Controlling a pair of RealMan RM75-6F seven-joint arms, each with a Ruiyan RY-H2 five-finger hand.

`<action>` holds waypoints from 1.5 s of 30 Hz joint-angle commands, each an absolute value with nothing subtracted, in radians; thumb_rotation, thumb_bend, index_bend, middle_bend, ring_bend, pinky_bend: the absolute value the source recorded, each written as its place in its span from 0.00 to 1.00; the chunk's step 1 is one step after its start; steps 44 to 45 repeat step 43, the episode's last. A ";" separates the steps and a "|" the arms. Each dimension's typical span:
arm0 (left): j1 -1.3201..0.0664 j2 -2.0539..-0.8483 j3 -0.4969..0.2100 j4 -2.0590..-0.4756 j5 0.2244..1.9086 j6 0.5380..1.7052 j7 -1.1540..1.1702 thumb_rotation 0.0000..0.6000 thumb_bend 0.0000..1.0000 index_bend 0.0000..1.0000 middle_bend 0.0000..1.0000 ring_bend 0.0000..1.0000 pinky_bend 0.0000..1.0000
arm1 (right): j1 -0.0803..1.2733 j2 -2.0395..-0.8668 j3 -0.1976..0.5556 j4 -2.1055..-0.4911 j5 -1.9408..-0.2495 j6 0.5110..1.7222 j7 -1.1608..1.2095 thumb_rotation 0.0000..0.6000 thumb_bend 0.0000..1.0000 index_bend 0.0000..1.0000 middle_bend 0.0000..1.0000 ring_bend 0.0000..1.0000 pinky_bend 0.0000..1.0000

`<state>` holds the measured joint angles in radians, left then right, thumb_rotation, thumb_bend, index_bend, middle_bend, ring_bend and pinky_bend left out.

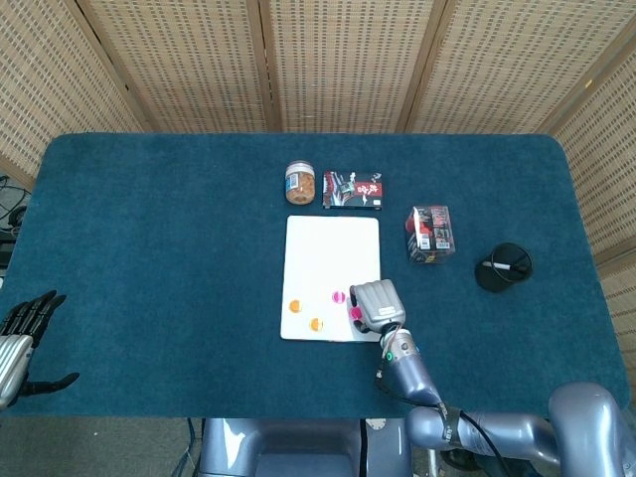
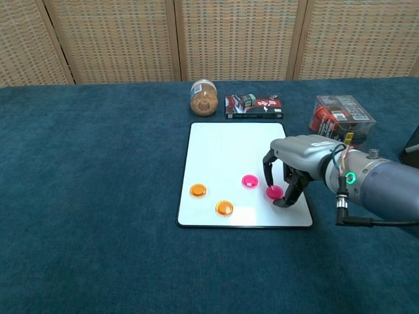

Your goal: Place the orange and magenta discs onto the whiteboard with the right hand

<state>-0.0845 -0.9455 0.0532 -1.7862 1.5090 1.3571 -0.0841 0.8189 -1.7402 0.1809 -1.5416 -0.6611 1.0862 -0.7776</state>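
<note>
The whiteboard [image 2: 226,150] lies flat at mid-table. On its near part sit two orange discs [image 2: 198,190] [image 2: 224,208] and a magenta disc [image 2: 249,180]. A second magenta disc [image 2: 274,192] rests low on the board near its right edge, pinched between the thumb and fingers of my right hand [image 2: 292,163]. In the head view the same hand [image 1: 373,303] covers the board's near right corner, with that disc [image 1: 355,313] showing at its left. My left hand [image 1: 25,333] is at the table's near left edge, fingers apart, holding nothing.
Behind the board stand a small jar [image 2: 204,97] and a flat printed box [image 2: 254,106]. A clear plastic box with red contents [image 2: 342,112] is to the right. A black round dish [image 1: 504,265] lies further right.
</note>
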 commanded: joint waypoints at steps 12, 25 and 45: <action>-0.085 -0.943 0.052 -1.786 1.510 1.359 -0.095 1.00 0.00 0.00 0.00 0.00 0.00 | 0.814 -1.704 0.179 -1.603 -0.693 1.112 -0.764 1.00 0.31 0.42 1.00 1.00 1.00; -0.065 -0.930 0.056 -1.778 1.537 1.404 -0.139 1.00 0.00 0.00 0.00 0.00 0.00 | 0.547 -1.301 0.040 -1.819 -1.320 1.361 -0.309 1.00 0.31 0.42 0.89 0.98 1.00; -0.006 -0.998 0.016 -1.781 1.489 1.526 0.022 1.00 0.00 0.00 0.00 0.00 0.00 | 0.186 -1.181 -0.063 -1.601 -1.482 1.701 0.029 1.00 0.00 0.00 0.00 0.00 0.00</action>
